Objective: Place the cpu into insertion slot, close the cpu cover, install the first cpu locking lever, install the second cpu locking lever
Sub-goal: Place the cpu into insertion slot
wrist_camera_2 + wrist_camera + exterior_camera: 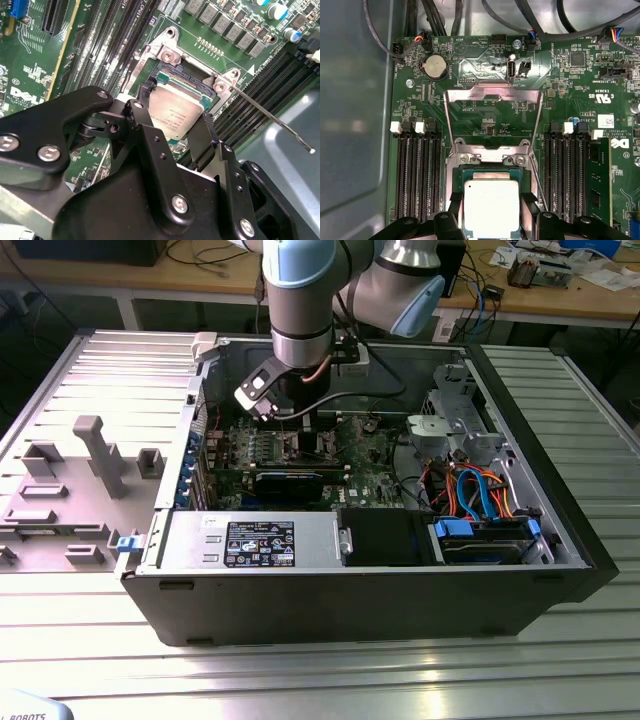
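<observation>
A small, flat, square cpu (491, 209) with a dull silver-grey top sits over the silver-rimmed square insertion slot (520, 152), clamped at opposite edges between the black gripper's (491, 200) two fingers.

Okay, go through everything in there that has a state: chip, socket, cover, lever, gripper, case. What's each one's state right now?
gripper: shut on the cpu, fingers on two opposite edges.
cpu: held at the insertion slot; seated or not, cannot tell.
insertion slot: uncovered, cpu over it.
cpu cover: open, swung back.
locking lever: unlatched, sticking out free.
computer case: side open.
</observation>
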